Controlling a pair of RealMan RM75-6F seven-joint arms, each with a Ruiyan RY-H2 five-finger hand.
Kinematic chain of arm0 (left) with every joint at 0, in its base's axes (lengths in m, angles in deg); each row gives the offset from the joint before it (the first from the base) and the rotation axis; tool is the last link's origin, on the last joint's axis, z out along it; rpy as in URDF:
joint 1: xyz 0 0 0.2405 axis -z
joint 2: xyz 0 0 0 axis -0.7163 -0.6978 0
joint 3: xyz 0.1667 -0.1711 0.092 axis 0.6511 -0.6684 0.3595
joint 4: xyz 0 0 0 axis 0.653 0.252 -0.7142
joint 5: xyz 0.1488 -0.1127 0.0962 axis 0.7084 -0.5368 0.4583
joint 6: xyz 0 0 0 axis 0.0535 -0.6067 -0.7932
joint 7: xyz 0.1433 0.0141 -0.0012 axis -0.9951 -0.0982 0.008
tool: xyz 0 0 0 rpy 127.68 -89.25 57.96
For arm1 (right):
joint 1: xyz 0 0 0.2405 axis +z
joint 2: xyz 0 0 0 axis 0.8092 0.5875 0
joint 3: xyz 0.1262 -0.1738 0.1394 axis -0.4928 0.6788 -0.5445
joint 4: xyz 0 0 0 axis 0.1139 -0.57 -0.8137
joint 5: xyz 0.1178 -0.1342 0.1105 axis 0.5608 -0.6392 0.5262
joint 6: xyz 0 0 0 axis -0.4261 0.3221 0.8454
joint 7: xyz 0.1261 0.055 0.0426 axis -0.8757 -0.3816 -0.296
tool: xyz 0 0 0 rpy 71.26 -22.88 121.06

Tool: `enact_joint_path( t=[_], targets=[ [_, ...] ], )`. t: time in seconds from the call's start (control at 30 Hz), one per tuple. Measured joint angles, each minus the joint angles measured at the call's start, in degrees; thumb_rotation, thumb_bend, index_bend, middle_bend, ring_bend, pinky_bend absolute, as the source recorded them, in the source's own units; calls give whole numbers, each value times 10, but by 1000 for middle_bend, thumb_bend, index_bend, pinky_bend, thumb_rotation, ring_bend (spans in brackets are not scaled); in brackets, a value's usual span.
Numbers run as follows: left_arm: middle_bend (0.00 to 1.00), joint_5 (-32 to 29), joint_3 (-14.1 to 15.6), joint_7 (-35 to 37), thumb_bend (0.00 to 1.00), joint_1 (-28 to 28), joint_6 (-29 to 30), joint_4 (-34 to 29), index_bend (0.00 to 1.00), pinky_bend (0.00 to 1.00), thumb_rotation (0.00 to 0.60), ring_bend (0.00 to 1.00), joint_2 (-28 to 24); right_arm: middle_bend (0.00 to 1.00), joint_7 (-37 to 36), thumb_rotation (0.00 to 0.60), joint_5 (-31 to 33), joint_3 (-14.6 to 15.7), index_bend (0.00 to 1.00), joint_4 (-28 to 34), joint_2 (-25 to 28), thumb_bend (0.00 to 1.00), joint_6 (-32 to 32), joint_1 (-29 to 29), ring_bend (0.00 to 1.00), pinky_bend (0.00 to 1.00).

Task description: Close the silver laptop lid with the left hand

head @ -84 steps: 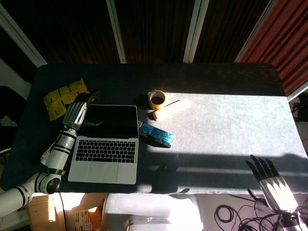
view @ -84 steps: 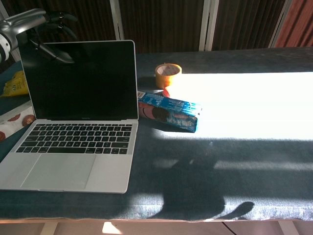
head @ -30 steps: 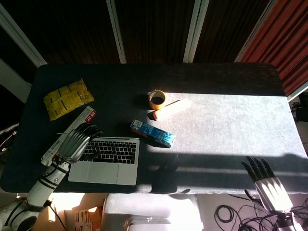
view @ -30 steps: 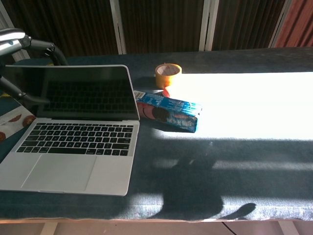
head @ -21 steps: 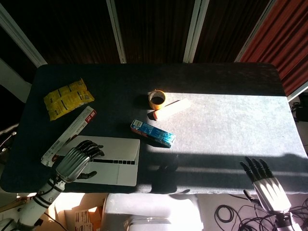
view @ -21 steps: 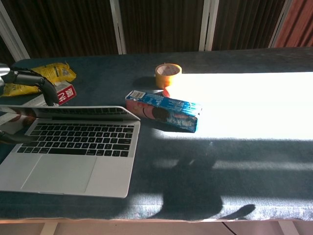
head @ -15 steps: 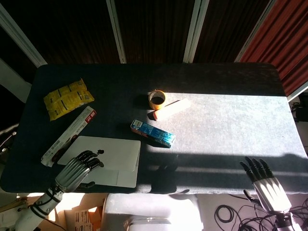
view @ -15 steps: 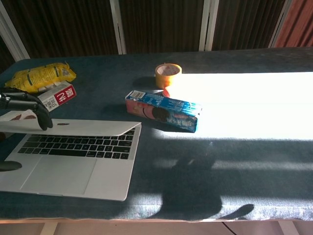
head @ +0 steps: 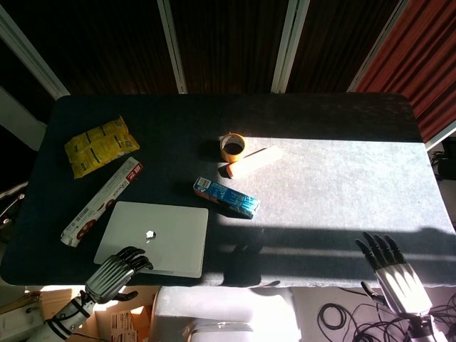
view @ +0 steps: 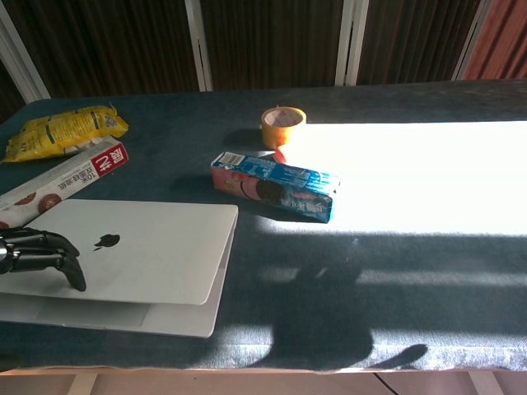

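Note:
The silver laptop [head: 153, 239] lies at the table's front left, logo up. Its lid is down almost flat. In the chest view the silver laptop [view: 140, 259] still shows a thin wedge of gap between lid and base along the front. My left hand [view: 37, 251] rests its curled fingers on the lid's front left corner and holds nothing. From above, the left hand [head: 114, 274] sits just off the laptop's front left corner. My right hand [head: 395, 271] hovers above the table's front right edge, fingers straight and apart, empty.
A blue carton [head: 226, 198] lies just right of the laptop's back corner. A long red-and-white box [head: 100, 203] and a yellow packet [head: 100, 146] lie behind the laptop to the left. A tape roll [head: 232, 147] and a pale tube [head: 254, 162] sit mid-table.
The lid has swung down from upright to nearly flat. My left hand followed it forward and down towards the table's front edge. The right hand stayed put.

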Motion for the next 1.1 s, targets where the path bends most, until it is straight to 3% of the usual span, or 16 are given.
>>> enact_joint_path(
  t=[0.47,0.77,0.9,1.03,1.1],
  targets=[
    [246,-19,14,59,152,-8,-41,70,252,236,587,122,44,0,5,600,1,0,0,1,-2,224,0,-1,0,0],
    [238,-25,26,72,151,-5,-65,71,177,236,587,121,44,0,1,600,2,-1,0,3,0,224,2,-1,0,0],
    [238,-11,20,74,151,-9,-25,56,166,236,586,121,32,0,-6,600,0,-2,0,2,3,224,10,-3,0,0],
    [238,15,10,77,145,-22,65,34,158,226,584,114,4,0,-14,600,-2,-3,0,1,6,224,22,-6,0,0],
    [224,24,6,75,139,-33,115,22,108,180,574,80,-14,0,-19,600,-4,-4,0,1,7,224,28,-8,0,0]
  ],
)
